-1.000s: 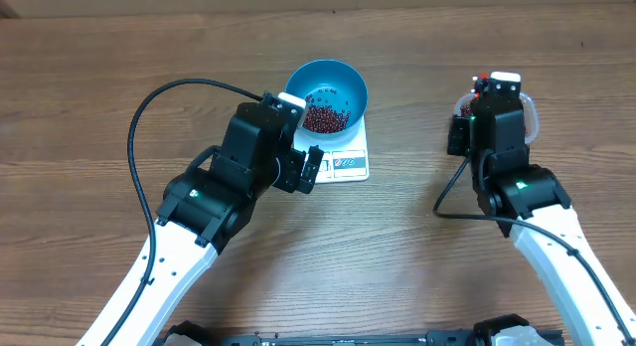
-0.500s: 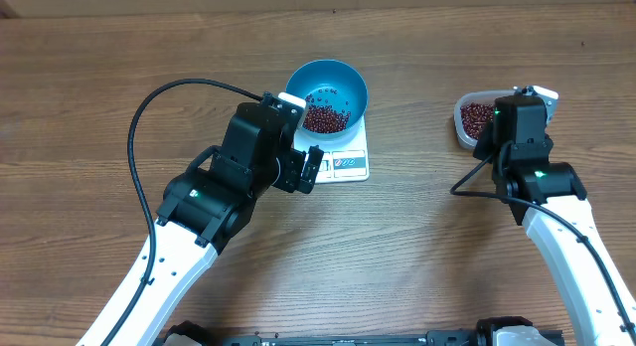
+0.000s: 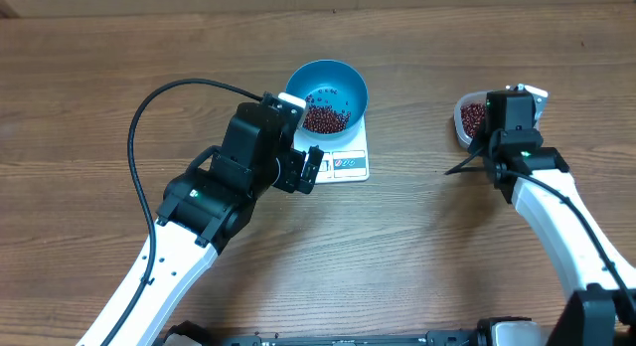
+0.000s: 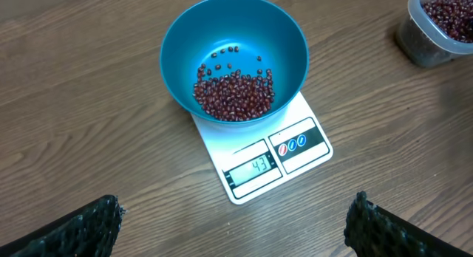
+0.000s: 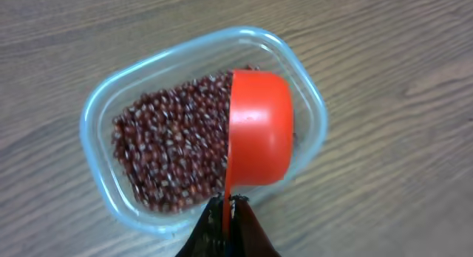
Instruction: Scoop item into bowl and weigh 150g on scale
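Note:
The blue bowl [image 3: 327, 94] [image 4: 234, 57] stands on the white scale [image 3: 348, 157] [image 4: 275, 157] and holds a small heap of red-brown beans [image 4: 233, 93]. My left gripper [image 3: 303, 167] [image 4: 235, 231] hovers open just in front of the scale, nothing between its fingers. My right gripper [image 3: 510, 107] [image 5: 228, 205] is shut on the thin handle of an orange scoop [image 5: 259, 128]. The scoop lies tipped on its side over the right half of a clear tub [image 3: 467, 117] [image 5: 310, 102] filled with more beans [image 5: 170, 150].
A black cable [image 3: 149, 107] loops from the left arm over the table's left side. A second cable [image 3: 467, 167] trails beside the right arm. The wooden table [image 3: 417, 257] runs under everything.
The right arm has sunk lower at the tub, holding the scoop above the beans. The left arm, bowl and scale have not moved.

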`<action>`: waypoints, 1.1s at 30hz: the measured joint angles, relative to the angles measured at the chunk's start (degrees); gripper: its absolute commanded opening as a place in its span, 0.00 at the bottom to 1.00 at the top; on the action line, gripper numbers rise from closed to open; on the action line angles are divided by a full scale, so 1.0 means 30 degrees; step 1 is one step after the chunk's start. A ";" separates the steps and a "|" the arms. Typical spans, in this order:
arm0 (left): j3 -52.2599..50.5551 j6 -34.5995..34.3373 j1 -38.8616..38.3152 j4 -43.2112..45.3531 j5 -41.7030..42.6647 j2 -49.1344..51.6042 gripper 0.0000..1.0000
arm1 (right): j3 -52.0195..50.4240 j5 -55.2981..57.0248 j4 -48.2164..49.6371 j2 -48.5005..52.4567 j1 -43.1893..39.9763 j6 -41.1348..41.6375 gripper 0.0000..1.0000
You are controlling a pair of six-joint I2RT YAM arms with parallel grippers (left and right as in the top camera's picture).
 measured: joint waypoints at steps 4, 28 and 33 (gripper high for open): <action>0.0000 0.0000 0.0000 0.0007 0.0000 0.0000 0.99 | 0.0000 -0.0007 0.0597 0.0583 0.0000 0.0000 0.04; 0.0000 0.0000 0.0000 0.0007 0.0000 0.0000 0.99 | 0.0000 -0.2528 0.1202 0.0809 -0.1362 -0.0736 0.04; 0.0000 0.0000 0.0000 0.0007 -0.0007 0.0000 1.00 | 0.0000 -0.2514 0.1195 0.1049 -0.1362 -0.0780 0.04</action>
